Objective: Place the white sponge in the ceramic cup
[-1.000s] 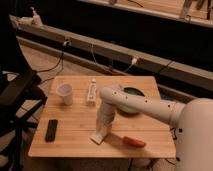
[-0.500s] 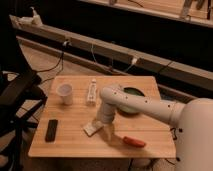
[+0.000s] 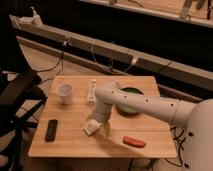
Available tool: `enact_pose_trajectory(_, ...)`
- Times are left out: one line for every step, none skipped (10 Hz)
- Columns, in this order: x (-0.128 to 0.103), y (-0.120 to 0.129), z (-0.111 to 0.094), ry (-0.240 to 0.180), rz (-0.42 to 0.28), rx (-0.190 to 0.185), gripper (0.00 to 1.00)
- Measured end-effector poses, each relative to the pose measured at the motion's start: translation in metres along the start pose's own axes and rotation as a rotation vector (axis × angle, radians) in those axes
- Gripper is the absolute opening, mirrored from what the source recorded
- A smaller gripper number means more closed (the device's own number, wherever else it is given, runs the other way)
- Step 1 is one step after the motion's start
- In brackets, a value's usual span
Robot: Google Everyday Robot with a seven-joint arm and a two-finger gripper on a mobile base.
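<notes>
The pincer is hanging low over the middle of the table, open beside the white sponge. The sponge is a small, pale, soft-edged block, sitting tilted at lower centre. The ceramic cup is standing well apart, up and to the left.

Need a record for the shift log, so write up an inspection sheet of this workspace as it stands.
Surface: wooden table, carrying several items.
Job's things: white sponge at front centre, against the gripper; ceramic cup upright at rear left, well apart from the sponge.
Clutter: black phone, white tube, green bowl partly behind the arm, orange object.
Grippers: gripper low over the table beside the sponge; open, not gripping it.
Cables: cables hang from the rail behind the table.
Surroundings: black chair at left; white bottle on the rail.
</notes>
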Motion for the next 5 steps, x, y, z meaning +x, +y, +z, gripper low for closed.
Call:
enact_pose_trajectory(0.001, -0.002, 0.0, -0.007, -0.006, 0.019, 0.8)
enact_pose_trajectory(0.007, -0.007, 0.002, -0.028, -0.015, 0.051, 0.8)
enact_pose_trajectory(0.015, -0.012, 0.005, -0.054, -0.023, 0.084, 0.8)
enact_pose_trajectory(0.026, -0.021, 0.009, -0.083, -0.033, 0.119, 0.8)
enact_pose_trajectory(0.032, -0.027, 0.014, -0.098, -0.038, 0.134, 0.8)
